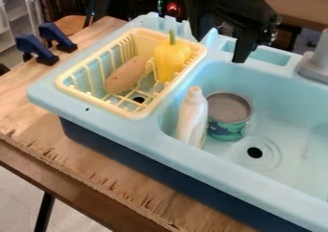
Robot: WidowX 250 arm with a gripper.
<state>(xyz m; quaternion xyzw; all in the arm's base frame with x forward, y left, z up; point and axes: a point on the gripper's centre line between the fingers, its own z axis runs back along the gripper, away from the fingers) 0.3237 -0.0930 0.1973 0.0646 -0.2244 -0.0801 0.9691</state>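
Can (228, 130) stands beside the bottle (193, 118), basin floor (291, 152) rightward; I cannot tell the jaws' spread.

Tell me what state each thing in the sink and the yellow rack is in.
Yellow pepper: upright, stem up.
Brown oblong item: lying at a slant.
Yellow rack: upright, loaded.
White bottle: standing, top closed.
Round can: upright.
Sink drain: unplugged.

Bright, seemingly diffuse light, soft shadows
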